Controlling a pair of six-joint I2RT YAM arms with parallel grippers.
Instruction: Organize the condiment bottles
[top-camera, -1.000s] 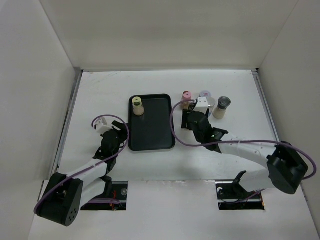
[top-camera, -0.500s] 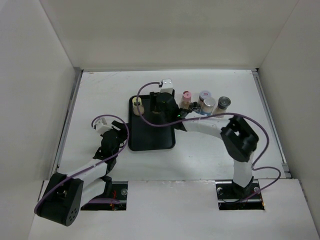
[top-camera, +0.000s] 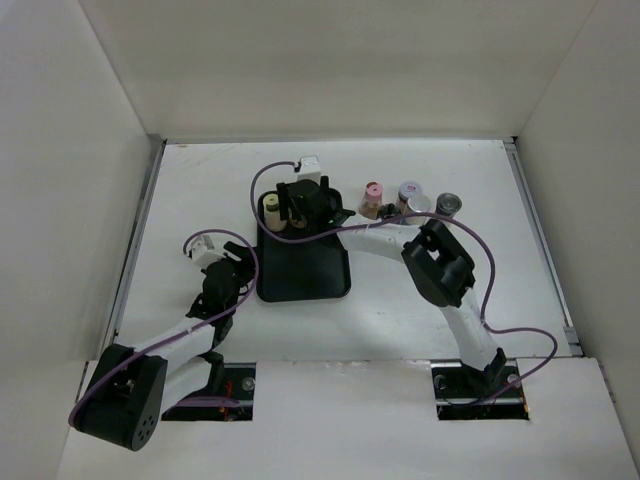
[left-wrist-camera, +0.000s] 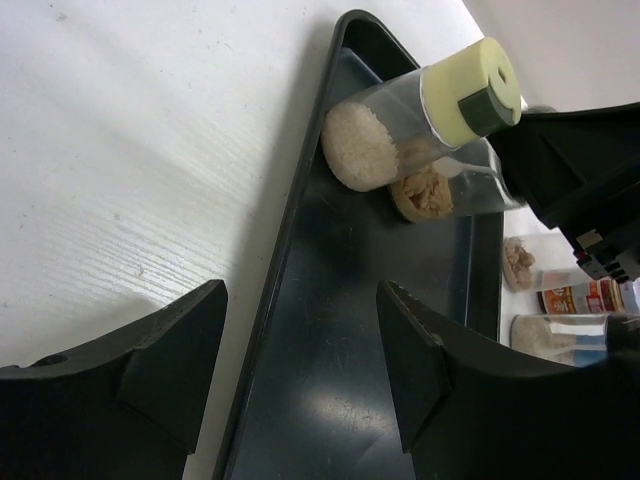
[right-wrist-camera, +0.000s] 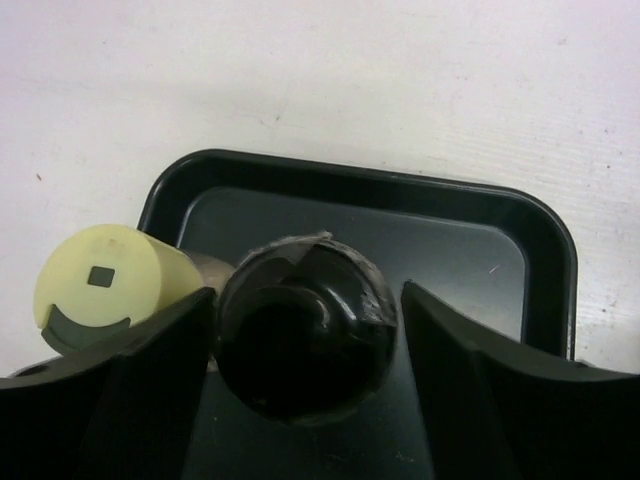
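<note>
A flat black tray (top-camera: 305, 275) lies mid-table. A cream-capped bottle (top-camera: 272, 210) of white grains stands in its far left corner, also seen in the right wrist view (right-wrist-camera: 100, 290) and the left wrist view (left-wrist-camera: 470, 85). Beside it stands a black-capped bottle (right-wrist-camera: 308, 335) with tan contents (left-wrist-camera: 440, 190). My right gripper (top-camera: 298, 207) sits over it, jaws either side of the cap with a narrow gap on the right. My left gripper (top-camera: 228, 272) is open and empty over the tray's left rim (left-wrist-camera: 265, 330).
Right of the tray stand a pink-capped bottle (top-camera: 374, 190), a silver one with a blue band (top-camera: 410, 192), a grey-capped one (top-camera: 450, 203) and a small brown jar (top-camera: 392, 210). White walls enclose the table on three sides.
My right arm swung from the bottle group at the right over to the tray's far left corner, bringing the black-capped bottle next to the cream-capped one. The left arm stayed still.
</note>
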